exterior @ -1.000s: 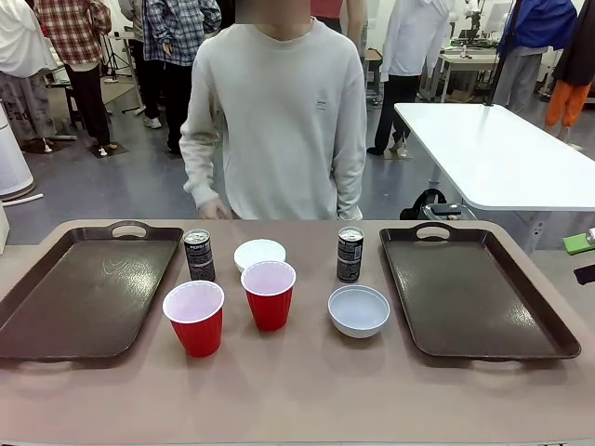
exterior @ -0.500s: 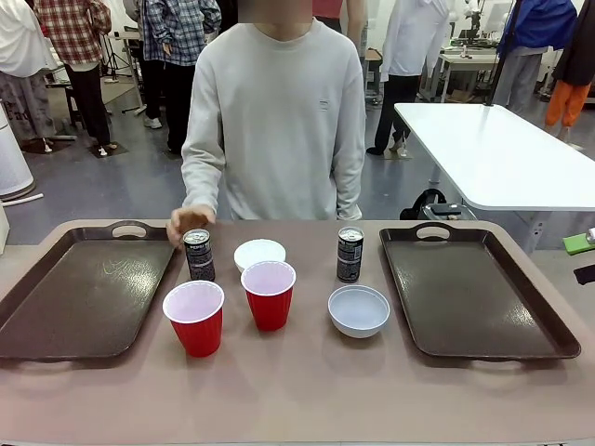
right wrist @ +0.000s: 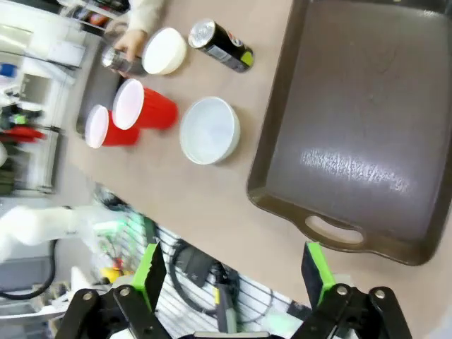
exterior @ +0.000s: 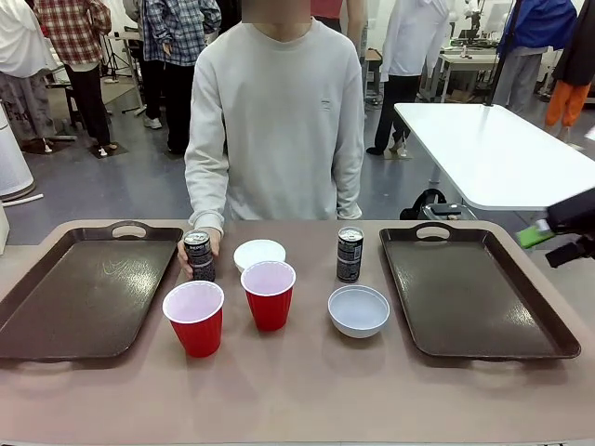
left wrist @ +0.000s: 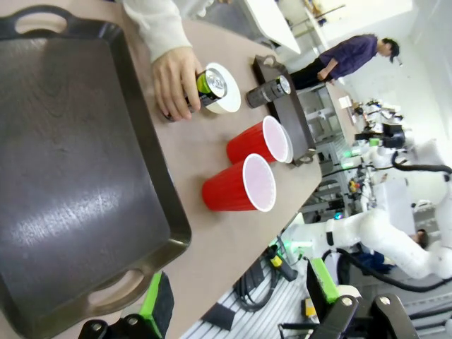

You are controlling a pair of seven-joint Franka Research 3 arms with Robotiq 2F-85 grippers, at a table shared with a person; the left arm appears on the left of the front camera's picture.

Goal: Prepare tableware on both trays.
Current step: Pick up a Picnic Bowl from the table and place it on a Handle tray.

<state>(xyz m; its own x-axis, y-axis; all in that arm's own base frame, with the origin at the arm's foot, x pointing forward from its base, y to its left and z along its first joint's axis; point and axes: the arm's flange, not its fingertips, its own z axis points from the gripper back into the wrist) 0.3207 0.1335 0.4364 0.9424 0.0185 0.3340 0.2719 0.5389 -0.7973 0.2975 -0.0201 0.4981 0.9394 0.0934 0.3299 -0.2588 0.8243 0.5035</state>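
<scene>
One can (exterior: 198, 256) in person's hand (left wrist: 175, 78), beside bowl (exterior: 259, 253)

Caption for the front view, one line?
Person's hand grips the left can; red cups, white bowls and right can stand between the trays.

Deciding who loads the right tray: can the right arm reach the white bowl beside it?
Probably yes: the bowl stands clear beside the right tray; the person's hand is on the left can.

Bright, even overhead light is filling the room. Soft shadow is pooling under the nearer red cup (exterior: 193, 316). Pale glare is streaking the left tray (left wrist: 70, 212) and the right tray (right wrist: 353, 169). Both wrist views are bending at their edges.
</scene>
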